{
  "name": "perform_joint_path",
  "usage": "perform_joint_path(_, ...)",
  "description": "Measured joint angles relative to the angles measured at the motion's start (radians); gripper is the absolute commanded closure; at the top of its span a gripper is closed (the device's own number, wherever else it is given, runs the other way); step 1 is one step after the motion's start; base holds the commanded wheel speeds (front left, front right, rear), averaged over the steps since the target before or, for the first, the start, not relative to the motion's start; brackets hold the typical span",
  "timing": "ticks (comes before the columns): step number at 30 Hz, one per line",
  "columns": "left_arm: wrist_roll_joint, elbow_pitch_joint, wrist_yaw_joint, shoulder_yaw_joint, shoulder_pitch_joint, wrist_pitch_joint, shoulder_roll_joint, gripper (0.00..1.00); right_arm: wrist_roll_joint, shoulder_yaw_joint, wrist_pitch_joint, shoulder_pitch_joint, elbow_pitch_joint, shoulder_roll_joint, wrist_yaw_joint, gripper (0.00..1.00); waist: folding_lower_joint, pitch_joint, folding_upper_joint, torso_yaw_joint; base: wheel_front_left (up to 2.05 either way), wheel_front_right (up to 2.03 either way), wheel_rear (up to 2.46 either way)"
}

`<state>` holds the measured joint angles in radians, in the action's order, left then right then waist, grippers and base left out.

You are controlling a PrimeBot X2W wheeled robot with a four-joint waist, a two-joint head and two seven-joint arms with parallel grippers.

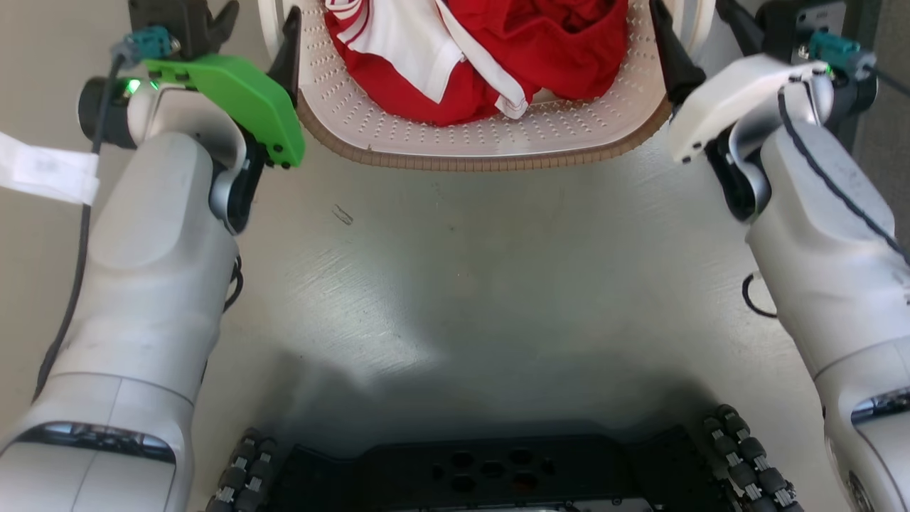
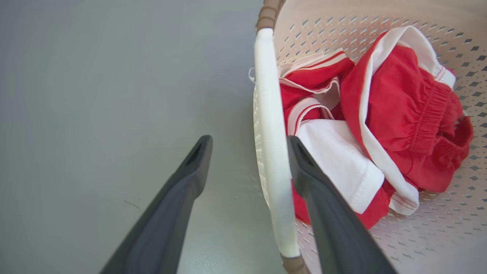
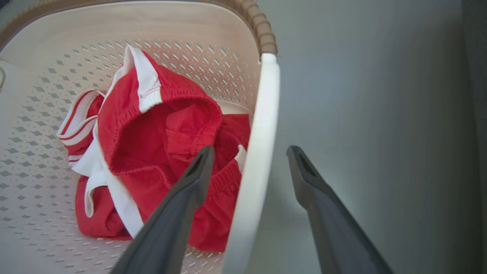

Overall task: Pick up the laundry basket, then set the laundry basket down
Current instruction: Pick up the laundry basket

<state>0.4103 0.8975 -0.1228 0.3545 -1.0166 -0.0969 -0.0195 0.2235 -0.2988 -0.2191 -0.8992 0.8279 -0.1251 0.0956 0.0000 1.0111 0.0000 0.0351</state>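
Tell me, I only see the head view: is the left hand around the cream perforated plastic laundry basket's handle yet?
Observer: Yes. The left hand is open, straddling the left white loop handle of the laundry basket.
Operator: And the right hand?
Observer: The right hand is open too, astride the right white loop handle, one finger inside the basket.
Operator: Centred on the left?
Observer: No. The inner finger sits close beside the handle; the outer finger stands well apart.

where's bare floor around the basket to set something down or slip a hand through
Widest free patch: grey floor between the laundry basket's near rim and the robot's black base, flanked by the forearms. Bare floor also lies outside each white handle. Crowded: red and white clothes cover the basket's middle, and the left gripper and right gripper straddle the handles.
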Motion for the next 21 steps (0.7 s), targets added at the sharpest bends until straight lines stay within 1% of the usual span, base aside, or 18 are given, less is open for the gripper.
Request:
perform_joint_path(1,0.0,0.004,0.0,0.001,-0.007,-0.001,0.0,0.73,0.0,0.0,0.0,-0.008,0.007,0.001,0.0,0.0,0.0,0.003,0.0,0.0,0.0,0.0,0.0)
perform_joint_path(2,0.0,0.006,0.0,0.001,-0.013,-0.003,0.0,1.0,0.0,-0.001,0.0,-0.016,0.018,0.001,0.0,0.2,0.0,0.005,0.0,-0.001,0.0,0.0,0.0)
perform_joint_path(3,0.0,0.011,-0.001,0.003,-0.017,-0.011,0.0,1.0,0.0,-0.001,0.0,-0.018,0.023,0.002,0.0,1.0,0.0,0.006,0.0,-0.001,0.0,0.0,0.0)
perform_joint_path(4,0.001,0.015,-0.002,0.004,-0.022,-0.013,0.004,1.0,0.0,-0.003,0.0,-0.019,0.029,0.002,0.001,1.0,0.0,0.008,0.0,-0.001,0.0,0.0,0.0)
perform_joint_path(5,0.002,0.021,-0.006,0.006,-0.028,-0.023,0.009,1.0,0.001,-0.007,-0.001,-0.021,0.032,0.007,0.011,1.0,0.0,0.009,0.0,-0.002,0.0,0.0,0.0)
perform_joint_path(6,0.007,0.027,-0.009,0.005,-0.034,-0.028,0.013,1.0,0.002,-0.007,-0.004,-0.024,0.035,0.018,0.009,1.0,0.0,0.01,0.0,-0.002,0.0,0.0,0.0)
perform_joint_path(18,0.028,0.102,-0.009,0.018,-0.052,-0.063,0.02,1.0,0.01,-0.006,-0.011,-0.061,0.108,0.031,0.01,1.0,0.0,-0.003,0.0,-0.007,0.0,0.0,0.0)
perform_joint_path(21,0.028,0.13,-0.009,0.029,-0.052,-0.064,0.027,1.0,0.015,-0.006,-0.011,-0.061,0.135,0.034,0.016,1.0,0.0,-0.018,0.0,-0.01,0.0,0.0,0.0)
